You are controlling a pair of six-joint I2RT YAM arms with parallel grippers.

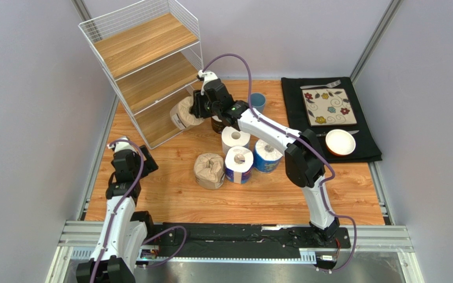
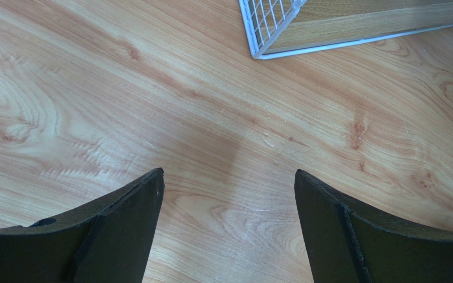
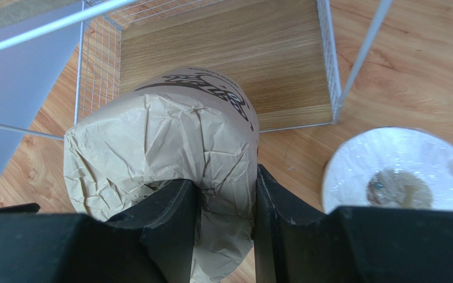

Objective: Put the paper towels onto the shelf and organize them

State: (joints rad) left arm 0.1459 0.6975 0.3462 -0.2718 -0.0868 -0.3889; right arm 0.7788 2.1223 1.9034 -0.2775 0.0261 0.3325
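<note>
As the right claw (image 3: 226, 191) pinches it, brown roll (image 3: 164, 130) points toward shelf (image 3: 229, 59).

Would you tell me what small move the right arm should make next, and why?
Probably ease the right gripper forward, carrying the brown roll over the lowest board of the shelf, before opening. The jaws pinch the roll's crumpled wrap, the roll sits at that tier's open front, and the board ahead looks bare.
</note>
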